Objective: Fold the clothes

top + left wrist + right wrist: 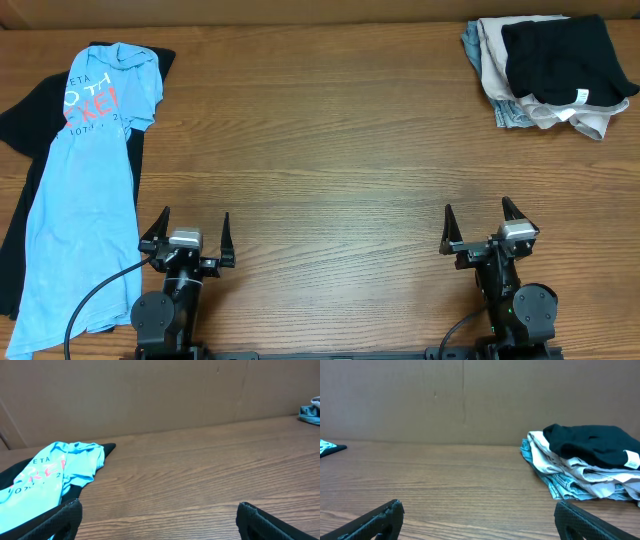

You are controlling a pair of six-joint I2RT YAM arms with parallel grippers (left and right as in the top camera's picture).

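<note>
**Q:** Where is the light blue T-shirt [85, 200]?

**A:** At the left end of the table [330, 150], lying lengthwise and bunched at the far end. It lies on a black garment [20, 120], which it mostly covers. The frame edge cuts off that garment's left side.

**Q:** Is the print legible?

**A:** Only partly. Folds hide most of the white and red-orange lettering, so only fragments show. The left wrist view shows only the far end of the shirt [55, 472], along with some of the black garment and the edge of the clothes pile.

**Q:** What is the jaw state?

**A:** The left gripper [195, 215] and the right gripper [477, 206] are both released. Their jaws are spread wide over bare wood, apart from any cloth. Each wrist view shows only the tips of its fingers [60, 520] at the bottom edge.

**Q:** Are there other items?

**A:** A pile of clothes [550, 70] sits at the far right corner, with a black piece on top. The layers below it are white and blue.
</note>
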